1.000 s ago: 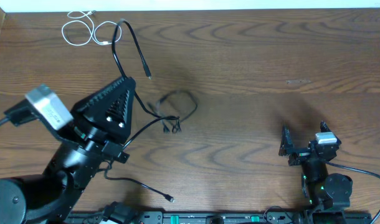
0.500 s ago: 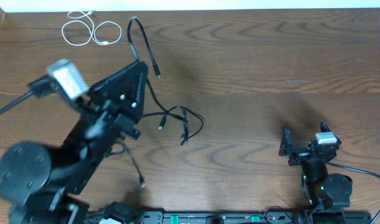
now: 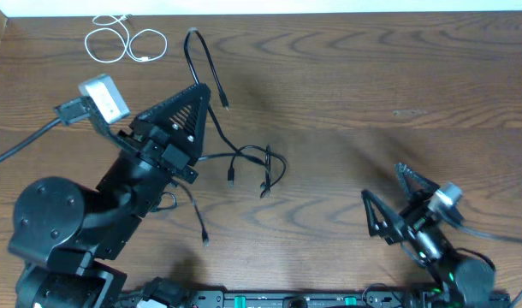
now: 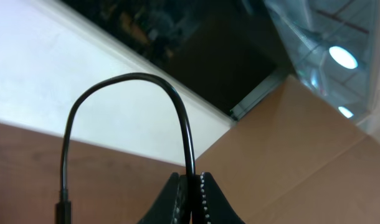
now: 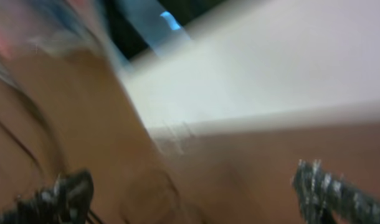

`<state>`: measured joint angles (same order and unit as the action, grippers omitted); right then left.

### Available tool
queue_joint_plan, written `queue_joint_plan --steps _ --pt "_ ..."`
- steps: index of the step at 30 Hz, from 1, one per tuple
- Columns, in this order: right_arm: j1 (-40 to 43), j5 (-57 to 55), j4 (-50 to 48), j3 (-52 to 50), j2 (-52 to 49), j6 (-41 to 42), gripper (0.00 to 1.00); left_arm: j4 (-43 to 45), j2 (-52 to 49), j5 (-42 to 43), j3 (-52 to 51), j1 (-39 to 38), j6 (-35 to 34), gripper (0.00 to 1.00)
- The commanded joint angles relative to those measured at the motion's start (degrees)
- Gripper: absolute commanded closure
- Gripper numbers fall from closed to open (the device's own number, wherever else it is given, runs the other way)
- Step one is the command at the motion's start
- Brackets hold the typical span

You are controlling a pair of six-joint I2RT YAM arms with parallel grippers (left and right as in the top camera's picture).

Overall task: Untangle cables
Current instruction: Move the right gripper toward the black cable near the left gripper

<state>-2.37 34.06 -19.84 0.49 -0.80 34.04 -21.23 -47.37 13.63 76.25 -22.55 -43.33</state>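
Two black cables (image 3: 259, 156) lie knotted in a loose tangle just toward 9 o'clock of the centre of the wooden table (image 3: 372, 85), with one loose end trailing off toward 7 o'clock. A strand from that tangle runs up to the left gripper (image 3: 203, 90), which sits at about 10 o'clock of the knot. Its jaws are clenched tight on the cord. From the grip, the strand rises in a tall arch toward 12 o'clock and bends back down to a small plug (image 3: 225, 106) hanging free. The left wrist view shows one of the black cables (image 4: 128, 78) looping up out of the left gripper (image 4: 193, 186), pinched between the two closed fingers. One white cable (image 3: 124, 43) rests coiled in two small rings at the table's 11 o'clock corner, well apart from the tangle. At 4 o'clock, the right gripper (image 3: 381, 180) stands with its jaws spread wide, grasping nothing and well apart from every cord. The right wrist view is blurred, showing the right gripper (image 5: 199, 186) with its fingers far apart.
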Motion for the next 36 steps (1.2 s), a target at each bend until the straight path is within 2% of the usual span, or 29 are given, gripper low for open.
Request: queue_joint_plan --steps 1,4,6,9,13,18,23,25,28,32,36 --pt "-0.33 6.91 -7.85 0.92 0.42 9.27 0.01 -3.13 0.17 -1.05 0.44 0.02 -1.77 0.93" --pt "-0.31 8.9 -4.9 5.92 0.17 8.85 0.01 -7.61 -0.2 -4.87 0.44 0.02 -2.6 0.93" --pt "-0.28 11.06 1.9 10.01 -0.9 4.96 0.01 -10.01 -0.55 -6.97 0.44 0.02 -5.92 0.92" --pt "-0.28 11.54 17.68 17.7 -4.9 -3.5 0.01 -12.5 -1.46 -8.76 0.44 0.02 -8.66 0.93" --pt "-0.28 11.76 33.0 27.91 -14.75 -10.84 0.01 -15.17 -3.13 -9.03 0.44 0.02 -10.6 0.93" --pt "-0.31 12.57 48.54 41.03 -30.21 -13.31 0.01 -20.57 -6.32 -15.82 0.44 0.02 -11.58 0.92" --pt "-0.31 26.86 46.07 45.31 -39.8 -8.9 0.01 -26.12 -9.57 -15.39 0.44 0.0 -21.94 0.92" --pt "-0.57 31.63 42.47 45.29 -42.62 -6.82 0.01 -26.71 -10.47 -13.09 0.44 0.0 -22.8 0.92" --pt "-2.54 34.25 40.37 45.29 -46.1 -8.09 0.01 -26.03 -11.1 -8.02 0.44 0.0 -23.71 0.92" --pt "-9.33 32.54 40.37 45.29 -49.57 -12.09 0.28 -26.05 -11.06 -6.27 0.44 0.0 -24.9 0.92" --pt "-17.33 24.26 40.22 45.29 -52.04 -12.63 0.3 -29.27 -11.04 -3.98 0.44 0.0 -24.9 0.93"
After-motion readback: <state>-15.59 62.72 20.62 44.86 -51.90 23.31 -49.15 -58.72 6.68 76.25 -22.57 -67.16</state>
